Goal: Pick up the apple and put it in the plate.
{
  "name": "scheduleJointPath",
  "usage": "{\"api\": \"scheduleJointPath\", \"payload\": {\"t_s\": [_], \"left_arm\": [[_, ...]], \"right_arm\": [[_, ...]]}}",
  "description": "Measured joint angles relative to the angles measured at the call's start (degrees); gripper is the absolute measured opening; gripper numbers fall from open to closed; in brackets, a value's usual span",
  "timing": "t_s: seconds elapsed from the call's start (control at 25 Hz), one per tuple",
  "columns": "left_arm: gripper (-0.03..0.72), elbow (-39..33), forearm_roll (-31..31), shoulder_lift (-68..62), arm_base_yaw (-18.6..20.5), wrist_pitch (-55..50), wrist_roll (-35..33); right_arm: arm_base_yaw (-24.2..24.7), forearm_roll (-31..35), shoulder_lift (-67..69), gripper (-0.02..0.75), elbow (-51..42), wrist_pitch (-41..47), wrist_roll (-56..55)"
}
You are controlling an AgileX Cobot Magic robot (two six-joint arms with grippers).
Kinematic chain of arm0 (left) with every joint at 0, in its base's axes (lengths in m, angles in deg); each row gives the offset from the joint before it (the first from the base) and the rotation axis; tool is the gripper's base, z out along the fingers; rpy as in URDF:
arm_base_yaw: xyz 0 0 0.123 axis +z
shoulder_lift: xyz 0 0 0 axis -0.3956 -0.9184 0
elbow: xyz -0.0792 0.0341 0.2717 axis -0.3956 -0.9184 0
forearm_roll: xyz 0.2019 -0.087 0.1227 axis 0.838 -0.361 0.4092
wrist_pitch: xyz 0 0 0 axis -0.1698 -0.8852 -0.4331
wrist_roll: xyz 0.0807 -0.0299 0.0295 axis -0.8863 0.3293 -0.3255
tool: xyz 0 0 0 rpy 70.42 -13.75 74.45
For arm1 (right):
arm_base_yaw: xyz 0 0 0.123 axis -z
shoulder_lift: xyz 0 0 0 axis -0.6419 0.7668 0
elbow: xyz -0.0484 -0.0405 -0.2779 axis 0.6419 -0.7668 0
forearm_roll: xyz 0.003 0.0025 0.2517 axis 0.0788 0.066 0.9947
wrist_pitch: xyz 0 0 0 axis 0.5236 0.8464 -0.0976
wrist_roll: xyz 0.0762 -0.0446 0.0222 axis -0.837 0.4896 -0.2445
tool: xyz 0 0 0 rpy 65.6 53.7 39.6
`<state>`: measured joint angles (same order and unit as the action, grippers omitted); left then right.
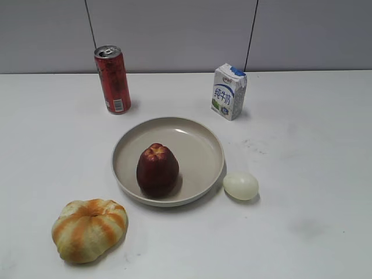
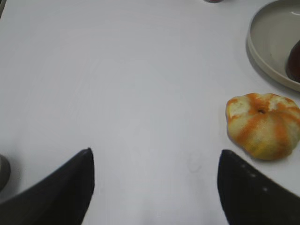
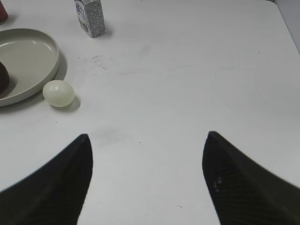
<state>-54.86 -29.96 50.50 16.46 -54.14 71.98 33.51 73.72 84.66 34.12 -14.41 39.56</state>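
Apple (image 1: 157, 170) stands upright in plate (image 1: 197, 131), lobed top upward; left claw (image 2: 154, 161) and right claw (image 3: 146, 145) spread apart.

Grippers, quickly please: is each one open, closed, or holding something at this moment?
Left gripper: open, holding nothing, above bare table beside the pumpkin-shaped bun.
Right gripper: open, holding nothing, above bare table, apart from the egg.
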Motion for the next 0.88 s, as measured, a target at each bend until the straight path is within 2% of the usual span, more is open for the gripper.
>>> {"api": "scheduleJointPath", "payload": {"t_s": [0.28,0.44,0.6,0.88], "left_arm": [[0.531,0.0,0.0,0.6,0.3,0.1,-0.1],[0.496,-0.1,-0.1,4.1,3.0,0.2,-0.1],[0.47,-0.1,-0.1,9.5,4.5,0.3,-0.1],[0.456,-0.1,-0.1,14.4,4.7,0.3,-0.1]], "right_arm": [[0.0,0.0,0.0,0.585,0.0,0.0,0.0],[0.0,0.0,0.0,0.585,0.0,0.0,0.0],[0.0,0.0,0.0,0.585,0.0,0.0,0.0],[0.0,0.0,0.0,0.585,0.0,0.0,0.0]]}}
